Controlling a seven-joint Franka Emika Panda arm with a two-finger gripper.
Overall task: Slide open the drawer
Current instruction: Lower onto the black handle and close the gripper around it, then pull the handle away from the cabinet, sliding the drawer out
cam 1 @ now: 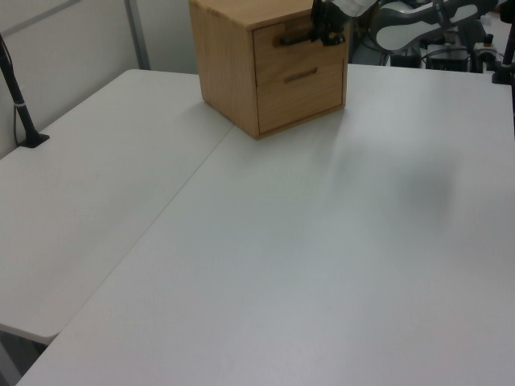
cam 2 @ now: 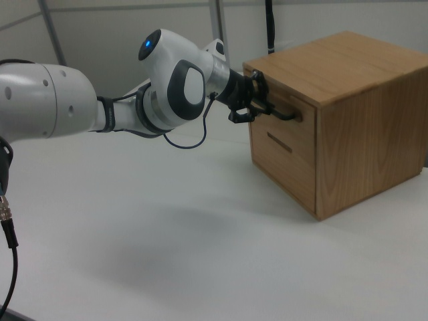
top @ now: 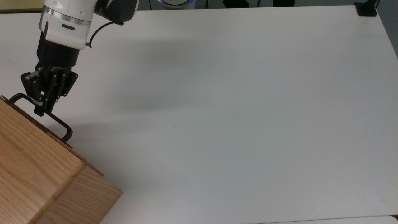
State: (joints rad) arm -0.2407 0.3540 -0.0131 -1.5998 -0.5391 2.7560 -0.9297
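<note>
One relation governs the coming move: the gripper (top: pixel 43 109) is clenched on the handle (top: pixel 56 119) of the drawer (cam 2: pixel 284 130), so the pull is judged to have to run straight out from the drawer front, at right angles to the bar.

In the top view the handle is seen at the left edge of the frame as a black U-shaped bar. Its long axis runs diagonally from upper left to lower right, parallel to the front edge of the cabinet (top: pixel 37 168) in the lower left corner. The bar is grasped toward its upper-left end, with the fingers drawn together across it, and the arm (top: pixel 67 21) is seen descending from the upper left corner.

In the right view the cabinet (cam 2: pixel 361 120) is placed at the right of the frame and the drawer occupies the upper part of its front face, with a second drawer (cam 2: pixel 281 164) below it. The drawer front is turned toward the left of the frame, toward the arm (cam 2: pixel 100 100), and the gripper (cam 2: pixel 249 101) is closed on the bar toward its farther end.

In the left view the cabinet (cam 1: pixel 233 72) is set at the top centre, its front facing lower right, and the gripper (cam 1: pixel 326 24) is met at the right end of the handle (cam 1: pixel 294 38).

The drawer front is seen close against the cabinet face; the drawer is judged shut or barely started. An off-centre grasp is judged likely to skew the pull.
</note>
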